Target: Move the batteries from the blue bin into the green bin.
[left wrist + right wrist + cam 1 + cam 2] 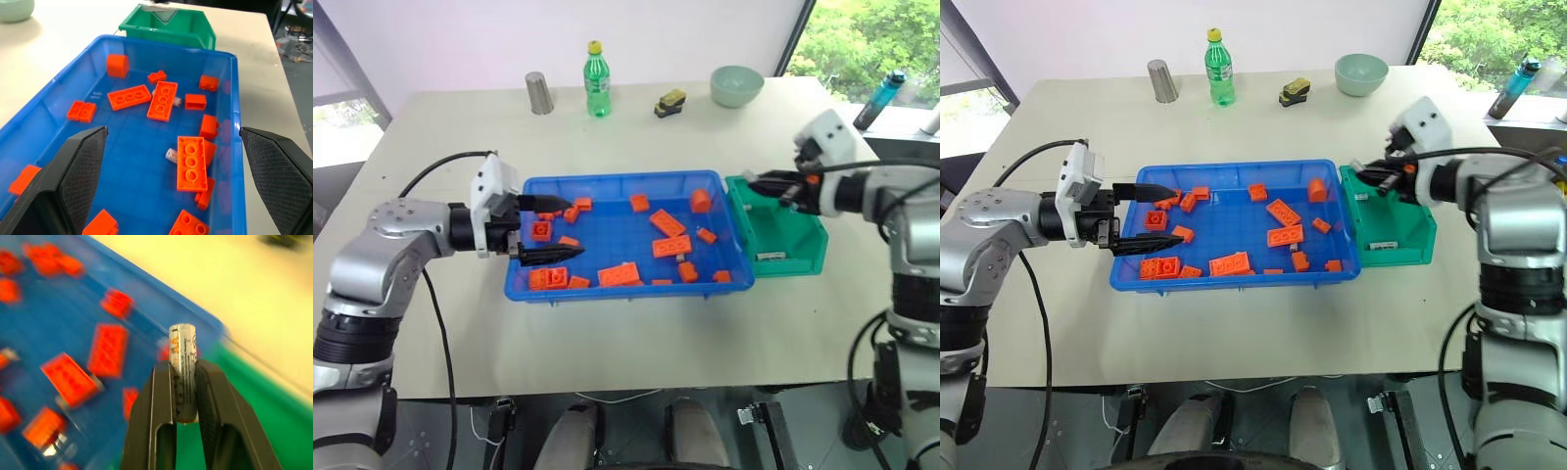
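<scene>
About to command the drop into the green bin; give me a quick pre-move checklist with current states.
1. Right gripper shut on a battery: ok.
2. Right gripper over the green bin: ok, at its rim nearest the blue bin.
3. Green bin has room: ok; a battery seems to lie inside.
4. Left gripper clear of the drop: ok, open at the blue bin's far end.
5. Batteries left among the bricks: ok, some visible.
</scene>
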`<move>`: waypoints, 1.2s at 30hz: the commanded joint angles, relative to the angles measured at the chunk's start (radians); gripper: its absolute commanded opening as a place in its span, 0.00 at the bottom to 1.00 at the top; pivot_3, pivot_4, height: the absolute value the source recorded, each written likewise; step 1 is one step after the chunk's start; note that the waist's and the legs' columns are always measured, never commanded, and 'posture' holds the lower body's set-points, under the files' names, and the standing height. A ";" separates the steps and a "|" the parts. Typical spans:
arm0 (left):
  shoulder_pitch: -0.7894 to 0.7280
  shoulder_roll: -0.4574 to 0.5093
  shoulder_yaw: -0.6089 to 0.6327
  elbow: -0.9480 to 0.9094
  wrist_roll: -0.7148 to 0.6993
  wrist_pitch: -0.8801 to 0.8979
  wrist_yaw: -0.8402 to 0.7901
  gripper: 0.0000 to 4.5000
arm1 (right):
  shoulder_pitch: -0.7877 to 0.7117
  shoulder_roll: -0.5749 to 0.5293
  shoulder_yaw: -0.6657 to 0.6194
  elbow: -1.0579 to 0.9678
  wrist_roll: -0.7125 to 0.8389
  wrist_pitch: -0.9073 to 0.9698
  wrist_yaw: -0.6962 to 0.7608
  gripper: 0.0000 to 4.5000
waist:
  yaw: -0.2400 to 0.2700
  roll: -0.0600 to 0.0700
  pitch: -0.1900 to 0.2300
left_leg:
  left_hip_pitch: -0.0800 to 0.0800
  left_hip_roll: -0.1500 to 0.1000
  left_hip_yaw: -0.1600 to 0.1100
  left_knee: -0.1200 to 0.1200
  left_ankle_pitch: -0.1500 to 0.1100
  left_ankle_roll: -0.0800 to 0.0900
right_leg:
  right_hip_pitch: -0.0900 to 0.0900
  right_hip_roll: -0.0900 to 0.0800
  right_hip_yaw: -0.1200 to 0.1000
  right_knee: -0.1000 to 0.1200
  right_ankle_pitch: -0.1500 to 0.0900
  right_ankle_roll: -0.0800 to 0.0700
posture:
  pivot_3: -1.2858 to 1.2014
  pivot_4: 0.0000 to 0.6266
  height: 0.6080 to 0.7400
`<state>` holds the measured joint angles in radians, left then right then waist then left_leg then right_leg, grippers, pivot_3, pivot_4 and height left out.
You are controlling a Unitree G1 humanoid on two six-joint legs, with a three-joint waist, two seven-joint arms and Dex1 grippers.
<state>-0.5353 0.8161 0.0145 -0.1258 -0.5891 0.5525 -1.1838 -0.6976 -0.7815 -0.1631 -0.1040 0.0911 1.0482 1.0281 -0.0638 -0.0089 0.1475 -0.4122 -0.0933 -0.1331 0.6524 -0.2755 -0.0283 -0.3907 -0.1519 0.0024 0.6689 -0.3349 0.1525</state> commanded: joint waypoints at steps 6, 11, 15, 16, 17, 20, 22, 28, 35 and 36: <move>-0.068 -0.026 -0.014 0.033 0.029 -0.042 -0.032 1.00 | 0.128 -0.044 -0.031 -0.105 0.050 0.008 -0.137 0.55 | 0.000 0.000 0.000 | 0.000 0.000 0.001 0.000 0.000 0.000 | 0.000 0.000 0.000 0.000 0.000 0.000 | 0.52 0.24 0.90; -0.067 -0.026 -0.006 0.030 0.033 -0.038 -0.035 1.00 | 0.045 -0.062 0.011 -0.070 0.090 -0.053 -0.133 0.97 | 0.000 0.000 0.000 | 0.000 0.000 0.001 0.000 0.000 0.000 | 0.000 0.000 0.000 0.000 0.000 0.000 | 0.52 0.24 0.90; -0.056 -0.021 0.002 0.020 0.034 -0.036 -0.033 1.00 | -0.064 -0.042 0.075 -0.073 0.155 -0.074 -0.079 0.97 | -0.004 0.000 0.000 | 0.000 0.000 0.000 0.000 0.000 0.000 | 0.000 0.000 0.000 0.000 0.000 0.000 | 0.52 0.24 0.90; -0.049 -0.018 0.006 0.012 0.032 -0.034 -0.031 1.00 | -0.103 -0.020 0.118 -0.081 0.181 -0.088 -0.041 0.97 | -0.004 0.000 0.000 | 0.000 0.000 0.000 0.000 0.000 0.000 | 0.000 0.000 0.000 0.000 0.000 0.000 | 0.52 0.24 0.90; -0.045 -0.017 0.008 0.007 0.031 -0.033 -0.030 1.00 | -0.131 -0.005 0.150 -0.084 0.201 -0.099 -0.015 0.97 | -0.006 0.000 0.000 | 0.000 0.000 0.000 0.000 0.000 0.000 | 0.000 0.000 0.000 0.000 0.000 0.000 | 0.52 0.24 0.90; -0.035 -0.014 0.013 -0.010 0.027 -0.027 -0.024 1.00 | -0.203 0.053 0.284 -0.066 0.225 -0.162 0.082 0.97 | -0.008 0.000 0.000 | 0.000 0.001 0.000 0.000 0.000 0.000 | 0.000 0.001 0.000 0.000 0.000 0.000 | 0.52 0.24 0.90; -0.031 -0.014 0.015 -0.022 0.024 -0.021 -0.020 1.00 | -0.228 0.081 0.379 -0.035 0.206 -0.257 0.157 0.97 | -0.006 0.000 0.000 | 0.000 0.001 0.000 0.000 0.000 0.000 | 0.000 0.001 0.000 0.000 0.000 0.000 | 0.52 0.24 0.90; -0.003 0.000 0.036 -0.069 0.009 0.001 -0.003 1.00 | -0.271 0.165 0.591 0.141 0.094 -0.522 0.284 0.97 | 0.000 -0.001 0.000 | 0.000 -0.001 -0.003 0.002 0.000 0.000 | 0.002 0.000 -0.002 0.000 0.000 0.000 | 0.52 0.24 0.90; 0.075 0.024 0.095 -0.153 -0.023 0.041 0.047 1.00 | -0.295 0.263 0.662 0.369 0.006 -0.697 0.338 0.97 | -0.010 -0.001 0.000 | 0.000 0.000 -0.003 0.001 0.000 0.000 | 0.001 0.001 -0.002 0.000 0.000 0.000 | 0.52 0.24 0.90; 0.085 0.029 0.105 -0.165 -0.027 0.049 0.054 1.00 | -0.299 0.272 0.665 0.396 -0.002 -0.716 0.347 0.97 | -0.009 -0.001 0.000 | 0.000 0.000 -0.003 0.001 0.000 0.000 | 0.001 0.001 -0.002 0.000 0.000 0.000 | 0.52 0.24 0.90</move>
<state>-0.4563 0.8247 0.0672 -0.2471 -0.5916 0.5907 -1.1443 -0.9667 -0.5238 0.4996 0.2656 0.1062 0.3816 1.3564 -0.0729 -0.0099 0.1473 -0.4121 -0.0930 -0.1363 0.6528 -0.2755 -0.0282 -0.3903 -0.1513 0.0001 0.6690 -0.3349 0.1525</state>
